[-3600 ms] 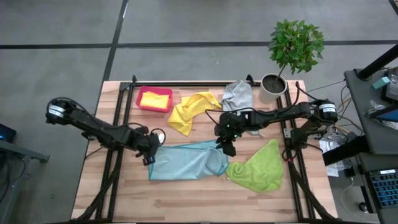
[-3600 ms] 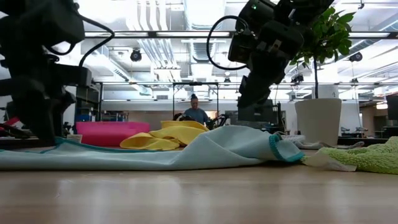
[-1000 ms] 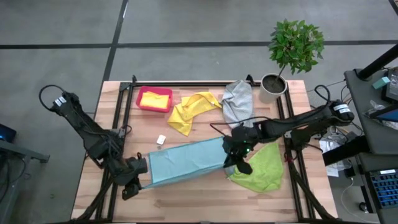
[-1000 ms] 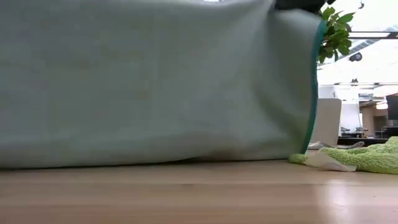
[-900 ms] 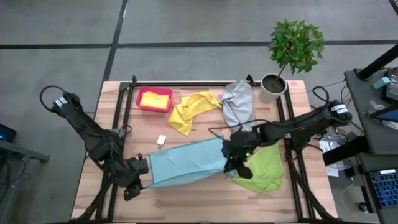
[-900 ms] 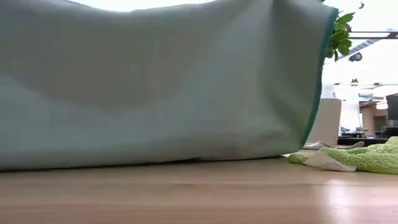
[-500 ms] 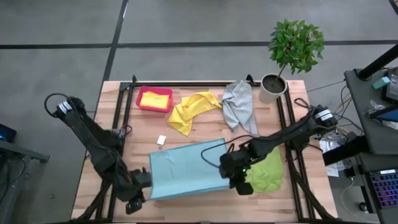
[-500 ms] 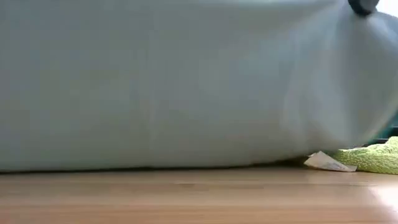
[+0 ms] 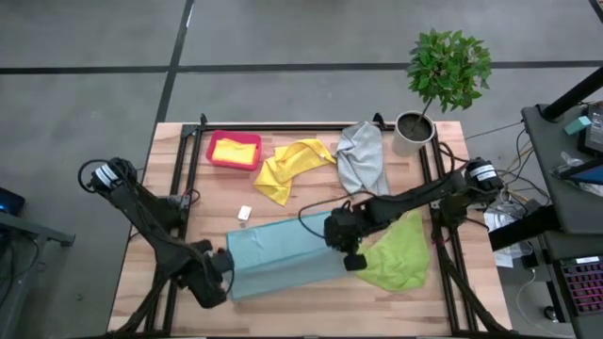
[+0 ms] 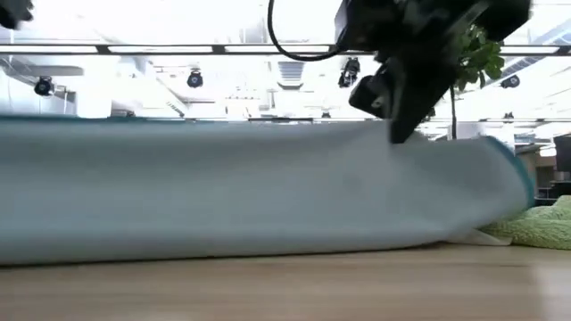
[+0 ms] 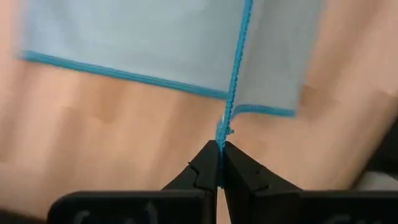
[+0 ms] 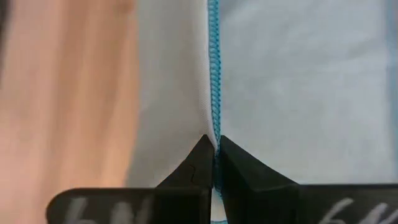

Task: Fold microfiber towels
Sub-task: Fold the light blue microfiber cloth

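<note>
So both grippers are pinched tight on the light blue towel [image 9: 283,252], left gripper [image 9: 222,266] at one end, right gripper [image 9: 341,247] at the other, cloth stretched between them.

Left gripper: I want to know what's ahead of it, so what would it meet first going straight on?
The left gripper is shut on the light blue towel. Straight on lies more of that towel, probably then the wooden table; depth is unclear.

The light blue towel [image 9: 283,254] has a teal stitched edge. Nearby lie a lime green towel [image 9: 396,256], a grey towel [image 9: 363,155] and a yellow towel [image 9: 287,168]. The bin [image 9: 220,137] is pink-red; the counter [image 9: 311,306] is pale wood.
</note>
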`<state>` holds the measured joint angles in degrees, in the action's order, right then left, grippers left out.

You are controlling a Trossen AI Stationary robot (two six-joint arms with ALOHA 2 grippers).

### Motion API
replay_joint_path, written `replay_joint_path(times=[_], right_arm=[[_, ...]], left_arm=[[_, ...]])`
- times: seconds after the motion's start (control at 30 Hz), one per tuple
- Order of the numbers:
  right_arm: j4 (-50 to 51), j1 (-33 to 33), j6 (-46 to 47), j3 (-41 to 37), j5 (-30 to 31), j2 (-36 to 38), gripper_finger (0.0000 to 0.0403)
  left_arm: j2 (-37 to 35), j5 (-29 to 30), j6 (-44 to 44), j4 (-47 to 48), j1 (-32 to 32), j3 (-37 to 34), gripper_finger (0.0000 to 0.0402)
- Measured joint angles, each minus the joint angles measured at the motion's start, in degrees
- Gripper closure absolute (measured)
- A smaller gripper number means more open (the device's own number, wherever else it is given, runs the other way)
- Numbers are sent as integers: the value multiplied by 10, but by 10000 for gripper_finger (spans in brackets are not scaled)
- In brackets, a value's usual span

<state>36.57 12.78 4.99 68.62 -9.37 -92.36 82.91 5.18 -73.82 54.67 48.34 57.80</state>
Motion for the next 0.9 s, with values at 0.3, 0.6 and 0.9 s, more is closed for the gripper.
replay_joint_path(times=[0.3, 0.6, 0.9], right_arm=[[-8, -68, -54, -1, 21, -25, 394], [-8, -113, -90, 0, 60, -40, 394], [-18, -122, -110, 0, 61, -45, 394]], left_arm=[[-8, 33, 9, 91, -35, -1, 401], [-7, 74, 44, 109, -81, -25, 401], [-7, 73, 57, 98, -113, -80, 401]])
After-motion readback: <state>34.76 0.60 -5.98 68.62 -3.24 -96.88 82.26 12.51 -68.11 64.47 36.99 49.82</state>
